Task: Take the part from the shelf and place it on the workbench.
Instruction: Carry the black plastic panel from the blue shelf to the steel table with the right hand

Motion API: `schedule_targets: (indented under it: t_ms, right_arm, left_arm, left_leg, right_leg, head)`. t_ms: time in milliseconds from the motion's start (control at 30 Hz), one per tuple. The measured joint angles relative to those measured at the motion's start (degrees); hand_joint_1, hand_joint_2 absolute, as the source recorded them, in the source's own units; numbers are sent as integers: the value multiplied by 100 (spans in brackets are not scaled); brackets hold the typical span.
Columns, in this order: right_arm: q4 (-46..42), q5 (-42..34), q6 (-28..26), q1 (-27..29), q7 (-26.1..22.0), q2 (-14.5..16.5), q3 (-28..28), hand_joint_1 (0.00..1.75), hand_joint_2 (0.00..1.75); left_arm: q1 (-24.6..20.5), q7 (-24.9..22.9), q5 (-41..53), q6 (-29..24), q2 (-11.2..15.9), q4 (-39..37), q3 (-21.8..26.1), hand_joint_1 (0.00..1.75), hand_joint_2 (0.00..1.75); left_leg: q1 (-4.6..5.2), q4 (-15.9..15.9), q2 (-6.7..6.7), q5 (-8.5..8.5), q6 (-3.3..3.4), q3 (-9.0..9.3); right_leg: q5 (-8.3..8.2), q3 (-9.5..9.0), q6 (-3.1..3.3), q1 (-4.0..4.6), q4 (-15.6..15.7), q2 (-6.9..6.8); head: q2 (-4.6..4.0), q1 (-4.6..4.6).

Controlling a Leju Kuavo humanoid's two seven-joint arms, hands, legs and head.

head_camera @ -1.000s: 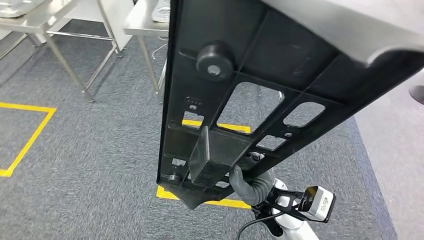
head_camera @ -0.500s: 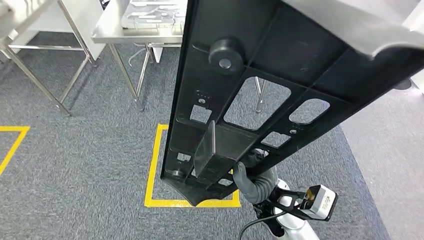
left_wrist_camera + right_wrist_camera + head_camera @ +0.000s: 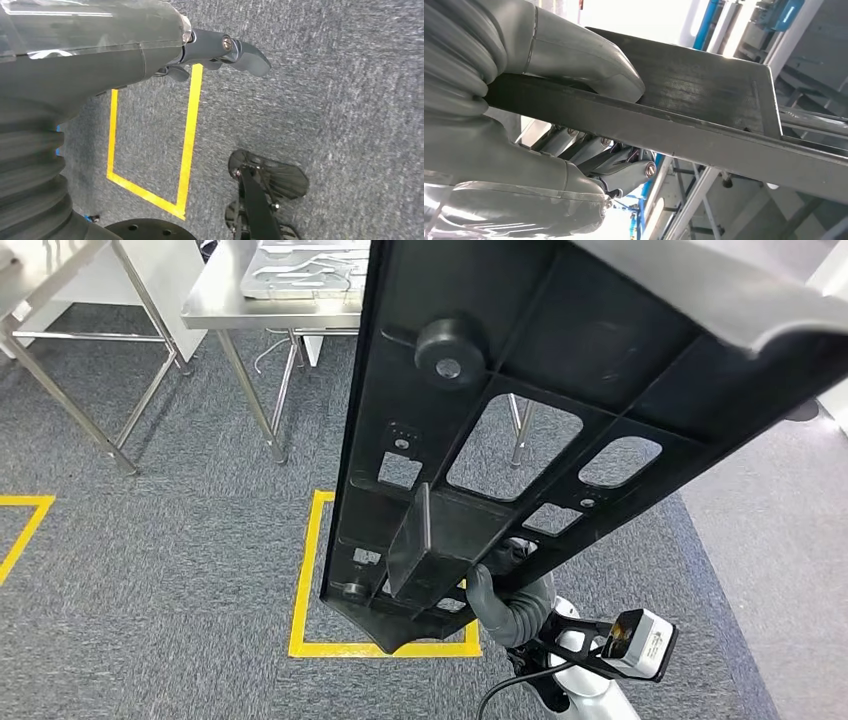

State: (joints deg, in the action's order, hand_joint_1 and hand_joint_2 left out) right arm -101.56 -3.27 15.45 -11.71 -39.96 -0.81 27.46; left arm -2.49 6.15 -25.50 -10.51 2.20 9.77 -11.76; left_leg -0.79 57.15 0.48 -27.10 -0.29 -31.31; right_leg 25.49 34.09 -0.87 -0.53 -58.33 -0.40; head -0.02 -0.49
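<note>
The part [image 3: 500,370] is a long black plastic panel with ribs, cut-outs and a round knob, and it fills the middle of the head view. My right hand [image 3: 505,600] grips its lower end from below, holding it up tilted over the carpet. In the right wrist view the thumb [image 3: 589,65] presses on one face of the part [image 3: 714,100] and the fingers [image 3: 614,170] wrap the other. My left hand [image 3: 220,50] hangs over the carpet with nothing in it, fingers apart. The steel workbench [image 3: 215,305] stands ahead at the upper left.
A tray with metal pieces [image 3: 300,265] lies on the workbench. A second steel table [image 3: 40,280] stands further left. A yellow taped square [image 3: 308,580] marks the grey carpet just before the bench, and another yellow line [image 3: 25,525] runs at the left edge.
The whole view has shifted, so the camera moved: the workbench and yellow square now lie more ahead and nearer. The part stays in my right hand.
</note>
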Motion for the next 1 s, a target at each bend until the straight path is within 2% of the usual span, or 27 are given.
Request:
schedule_targets:
  t_ms: [100, 167, 200, 267, 300, 333, 367, 433, 467, 500, 600, 633, 700, 767, 800, 833, 867, 900, 933, 967, 1000]
  right_arm:
    - [9, -23, -1, -30, 1, 21, -2, 175, 175]
    - [12, -32, -3, -50, 1, 45, -2, 175, 175]
    - [13, -34, -4, -57, 1, 58, -1, 175, 175]
    - [24, -38, -5, -62, 1, 74, -1, 175, 175]
    - [33, -38, -4, -58, 1, 75, -1, 175, 175]
    - [42, -38, -1, -53, 1, 75, -1, 175, 175]
    - [48, -38, 3, -49, 1, 75, -1, 175, 175]
    - [51, -33, 9, -48, 1, 88, -1, 175, 175]
    - [52, -29, 9, -51, 1, 98, -1, 175, 175]
    - [54, -23, 8, -53, 1, 109, -1, 175, 175]
    - [58, 1, -5, -53, 1, 124, 0, 175, 175]
    - [58, 8, -17, -58, 1, 125, -1, 175, 175]
    - [57, 20, -54, -69, -1, 127, -5, 175, 175]
    - [58, 27, -88, -48, -1, 127, -9, 175, 175]
    - [58, 27, -98, -28, 0, 127, -11, 175, 175]
    - [58, 27, -103, -10, 1, 126, -14, 175, 175]
    - [58, 27, -104, 2, 1, 126, -20, 175, 175]
    - [58, 28, -105, 11, 1, 125, -26, 175, 175]
    - [59, 29, -107, 21, 1, 125, -32, 175, 175]
    - [64, 30, -108, 34, 0, 125, -40, 175, 175]
    - [69, 31, -110, 50, 1, 125, -47, 175, 175]
  left_arm:
    - [-9, 12, -9, -19, 2, 1, 0, 0, 175]
    - [-12, 31, -10, -26, 0, 1, 0, 0, 175]
    - [-10, 38, -11, -27, -1, 2, 0, 0, 175]
    - [-2, 43, -13, -27, -2, 2, 0, 0, 175]
    - [4, 43, -16, -27, -2, 2, 0, 0, 175]
    - [13, 42, -20, -26, -1, 1, 0, 0, 175]
    - [24, 42, -24, -25, -1, 1, 0, 0, 175]
    - [42, 44, -27, -17, 11, -1, 0, 0, 175]
    - [44, 49, -29, -11, 18, -2, 0, 0, 175]
    - [39, 52, -30, -4, 26, -3, 0, 0, 175]
    - [25, 58, -28, 9, 33, -4, 0, 0, 175]
    - [30, 59, -25, 15, 33, -4, 0, 0, 175]
    - [37, 64, -9, 31, 32, -4, 0, 0, 175]
    - [32, 69, 9, 43, 32, -4, 0, 0, 175]
    - [33, 69, 17, 46, 32, -4, 0, 0, 175]
    - [39, 68, 23, 49, 32, -4, -1, 0, 175]
    - [45, 68, 27, 52, 32, -4, -1, 0, 175]
    - [50, 67, 28, 53, 32, -4, -2, 0, 175]
    - [56, 67, 28, 54, 32, -5, -2, 0, 175]
    - [56, 67, 28, 54, 32, -8, -2, 0, 175]
    - [47, 67, 28, 54, 32, -10, -2, 0, 175]
  left_leg:
    - [-14, 2, 21, -65, -108, 34]
    - [-34, 288, 18, -215, -156, -75]
    - [-40, 621, 11, -354, -168, -244]
    - [-39, 1453, 6, -638, -181, -737]
    - [-37, 1731, 4, -671, -177, -935]
    - [-33, 1786, 3, -576, -160, -1029]
    - [-23, 1596, 1, -368, -130, -1000]
    - [23, 799, -12, 136, -30, -704]
    - [48, 446, -18, 275, 18, -554]
    - [75, 219, -25, 327, 57, -452]
    - [88, 16, -37, 264, 133, -316]
    - [75, -40, -38, 251, 158, -248]
    - [53, -117, -37, 210, 194, -113]
    - [56, -132, -37, 129, 214, -16]
    - [55, -132, -39, 80, 214, 36]
    - [54, -132, -42, 24, 207, 103]
    - [51, -132, -45, -38, 195, 183]
    - [49, -132, -46, -105, 176, 273]
    - [47, -133, -46, -174, 155, 349]
    - [49, -128, -45, -240, 127, 416]
    - [50, -130, -42, -297, 92, 453]
  right_leg:
    - [54, -33, 119, 19, 45, 40]
    - [78, -108, 202, 6, 78, 52]
    - [98, -148, 235, 5, 87, 52]
    - [158, -211, 278, 29, 88, 60]
    - [191, -248, 287, 44, 87, 73]
    - [230, -296, 291, 58, 86, 91]
    - [272, -355, 290, 71, 86, 110]
    - [372, -488, 273, 93, 90, 132]
    - [419, -533, 252, 101, 92, 140]
    - [453, -565, 225, 101, 109, 142]
    - [423, -593, 113, 85, 63, 135]
    - [401, -552, 75, 83, -58, 126]
    - [487, -265, 18, 67, -545, 109]
    - [754, 222, -36, 37, -1214, 103]
    - [869, 432, -64, 19, -1434, 102]
    - [898, 568, -86, 1, -1488, 100]
    - [798, 603, -94, -17, -1336, 93]
    - [574, 556, -92, -34, -1024, 80]
    - [254, 472, -83, -47, -631, 56]
    - [2, 398, -64, -39, -298, 29]
    - [-175, 348, -32, -21, -86, 15]
  head:
    - [0, -1]
    - [0, -1]
    - [0, -1]
    - [0, -1]
    - [0, -1]
    - [0, -1]
    - [0, -1]
    - [0, -1]
    - [0, -1]
    - [0, -1]
    - [0, -1]
    - [0, -1]
    - [0, -1]
    - [0, -1]
    - [0, -1]
    - [0, -1]
    - [0, -1]
    - [0, -1]
    - [0, -1]
    - [0, -1]
    - [0, -4]
